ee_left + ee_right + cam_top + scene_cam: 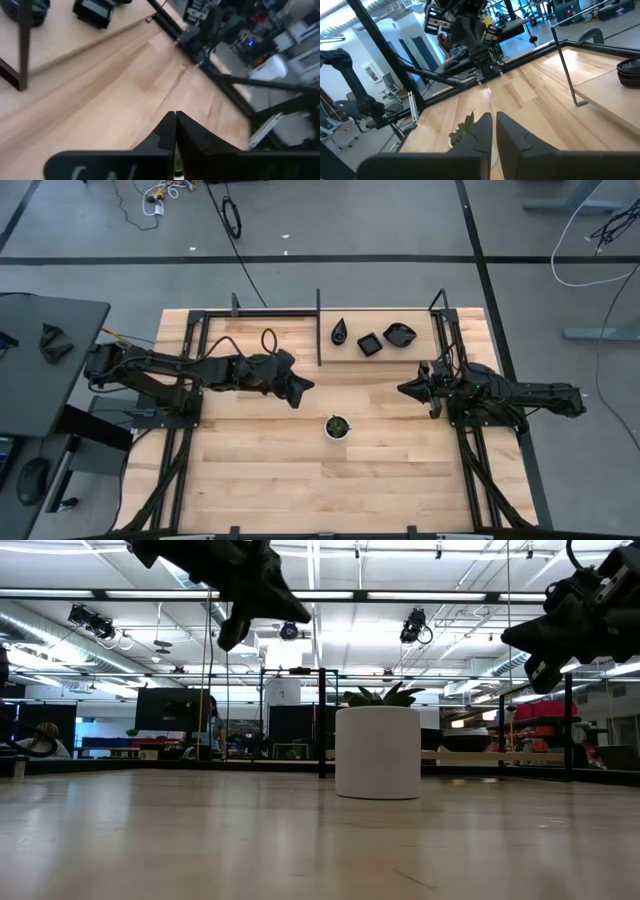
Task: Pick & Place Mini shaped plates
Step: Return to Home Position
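Mini shaped plates (369,344): three black stacks on rear shelf (410,357).
Handling: probably light, rigid, slick, chippable; pinch the rim.
Left gripper (300,390): fingers pressed together, empty.
Right gripper (405,388): same.

Table (260,470): pale blond wood w/ streaky plank grain. Plates (370,344): glossy black. Cup (337,427): white outside, green plant inside. Left arm (180,368) & right arm (530,393): black. Frame (318,330) round table: black. Floor (350,230): grey w/ black lines.

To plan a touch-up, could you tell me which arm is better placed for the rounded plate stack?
Probably right: the right gripper hangs almost directly before the rounded plate stack; the left gripper sits farther off.
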Controlling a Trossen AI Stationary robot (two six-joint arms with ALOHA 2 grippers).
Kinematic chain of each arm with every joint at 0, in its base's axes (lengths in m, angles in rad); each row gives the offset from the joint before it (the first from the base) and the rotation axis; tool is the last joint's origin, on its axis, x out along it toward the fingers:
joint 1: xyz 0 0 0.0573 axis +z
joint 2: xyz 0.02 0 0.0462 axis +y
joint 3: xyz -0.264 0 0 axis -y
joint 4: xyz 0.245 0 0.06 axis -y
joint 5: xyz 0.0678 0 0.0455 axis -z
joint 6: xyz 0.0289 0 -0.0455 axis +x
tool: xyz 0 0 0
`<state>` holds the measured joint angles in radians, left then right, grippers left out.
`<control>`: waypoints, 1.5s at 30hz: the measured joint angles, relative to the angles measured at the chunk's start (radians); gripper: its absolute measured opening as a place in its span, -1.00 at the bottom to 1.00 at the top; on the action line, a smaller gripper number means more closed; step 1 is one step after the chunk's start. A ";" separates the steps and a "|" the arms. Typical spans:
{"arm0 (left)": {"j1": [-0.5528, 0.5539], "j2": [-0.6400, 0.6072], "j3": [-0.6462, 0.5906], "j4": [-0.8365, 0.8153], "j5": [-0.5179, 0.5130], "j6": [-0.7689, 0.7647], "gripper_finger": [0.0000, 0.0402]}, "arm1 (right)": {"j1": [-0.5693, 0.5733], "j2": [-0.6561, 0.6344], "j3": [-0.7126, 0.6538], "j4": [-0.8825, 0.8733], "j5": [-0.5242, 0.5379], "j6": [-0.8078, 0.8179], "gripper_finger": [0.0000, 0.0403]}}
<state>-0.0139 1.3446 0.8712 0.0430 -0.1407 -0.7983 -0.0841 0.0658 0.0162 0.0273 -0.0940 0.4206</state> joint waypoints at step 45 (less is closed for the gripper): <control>-0.016 -1.006 -0.861 0.181 0.091 0.525 -0.95 | 0.000 0.000 0.001 0.002 0.000 0.000 -0.86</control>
<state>-0.0303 0.3382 0.0097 0.2236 -0.0493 -0.2730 -0.0841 0.0658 0.0170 0.0296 -0.0940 0.4206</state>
